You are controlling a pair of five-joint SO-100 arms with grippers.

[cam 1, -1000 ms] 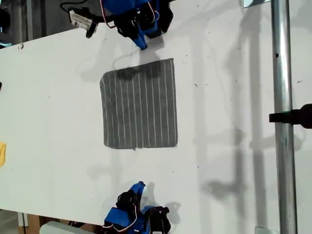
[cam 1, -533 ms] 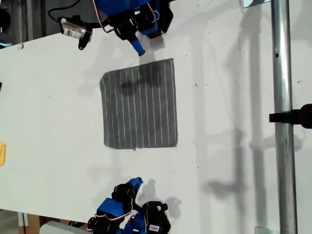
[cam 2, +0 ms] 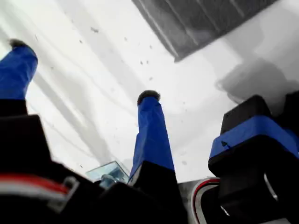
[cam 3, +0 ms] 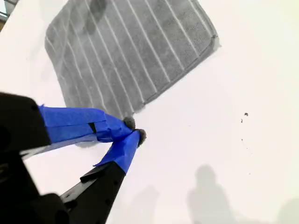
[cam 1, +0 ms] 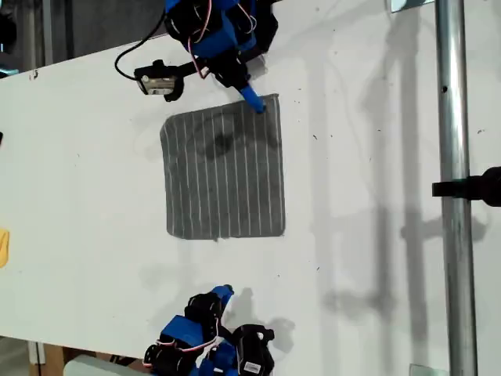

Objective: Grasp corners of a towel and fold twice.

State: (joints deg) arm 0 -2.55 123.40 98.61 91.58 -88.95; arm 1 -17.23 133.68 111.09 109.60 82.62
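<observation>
Small yellow object: lying at the exterior view's left edge on the white table, well apart from the cloth; towel: dark grey with thin white stripes, lying flat and unfolded, roughly square, near the middle of the table in the exterior view, all four corners showing; my first gripper: sitting on the table side toward the exterior view's bottom edge, apart from the towel, its blue fingers standing wide apart in the first wrist view with nothing between them and one towel corner lying ahead; my second gripper: reaching in from the exterior view's top edge to the towel's top right corner, blue tips meeting together right at the cloth's edge; whether fabric is pinched between them I cannot tell; metal pole: crossing the exterior view's right side, a black clamp sitting on it.
</observation>
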